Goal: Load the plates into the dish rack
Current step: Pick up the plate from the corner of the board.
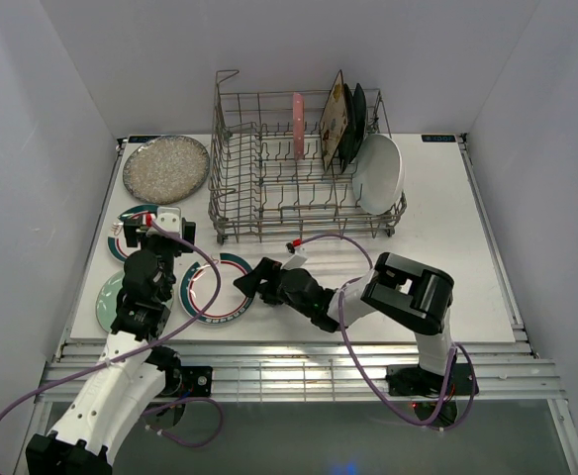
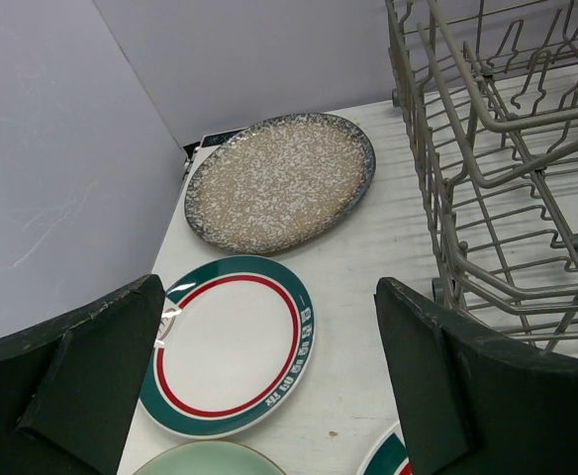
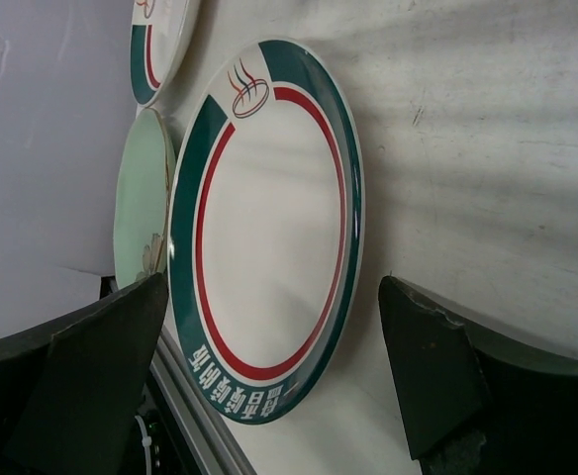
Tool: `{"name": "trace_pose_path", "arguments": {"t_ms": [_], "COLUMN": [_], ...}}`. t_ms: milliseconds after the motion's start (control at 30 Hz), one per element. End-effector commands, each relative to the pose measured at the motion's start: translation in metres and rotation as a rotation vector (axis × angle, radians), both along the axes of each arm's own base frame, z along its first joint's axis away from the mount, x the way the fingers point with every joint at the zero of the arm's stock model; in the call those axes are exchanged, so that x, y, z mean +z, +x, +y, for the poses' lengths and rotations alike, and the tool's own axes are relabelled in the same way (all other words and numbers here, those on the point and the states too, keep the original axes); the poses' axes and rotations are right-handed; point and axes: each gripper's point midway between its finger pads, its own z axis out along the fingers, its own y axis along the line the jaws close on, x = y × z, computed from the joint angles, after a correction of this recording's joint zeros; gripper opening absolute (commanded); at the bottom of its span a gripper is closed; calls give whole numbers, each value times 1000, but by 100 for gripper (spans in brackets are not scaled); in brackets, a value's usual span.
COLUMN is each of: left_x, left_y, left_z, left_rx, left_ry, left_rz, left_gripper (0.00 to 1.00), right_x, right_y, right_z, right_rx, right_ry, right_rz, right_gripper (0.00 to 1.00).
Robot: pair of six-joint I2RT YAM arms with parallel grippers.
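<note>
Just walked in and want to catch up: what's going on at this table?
Plates are going into the dish rack. Several stand in it already, including a pink plate and a white oval plate. The right hand, open, is at the edge of a teal-rimmed plate, not gripping it. The left hand, open, hovers above a second teal-rimmed plate; a pale green plate and a speckled plate also wait.

White tabletop (image 1: 447, 267), plain pale walls (image 1: 556, 129) on three sides, soft even light
</note>
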Motion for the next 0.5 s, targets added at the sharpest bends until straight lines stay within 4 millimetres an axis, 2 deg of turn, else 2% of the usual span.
{"name": "trace_pose_path", "arguments": {"t_ms": [0, 33, 167, 333, 467], "left_x": [6, 6, 7, 4, 5], "left_y": [-3, -4, -4, -4, -4], "left_z": [6, 7, 6, 5, 6], "left_rx": [29, 29, 26, 21, 22], "left_ry": [-10, -10, -10, -11, -13], "left_rz": [-26, -29, -31, -27, -31], "left_gripper": [98, 98, 98, 98, 98], "right_x": [5, 2, -2, -6, -11], "right_y": [4, 4, 4, 5, 6], "right_z": [11, 12, 16, 23, 22], "right_rx": [-8, -8, 2, 14, 7], "right_ry": [19, 15, 6, -22, -45], "right_rz": [5, 10, 19, 23, 29], "right_gripper": [91, 90, 75, 62, 43]}}
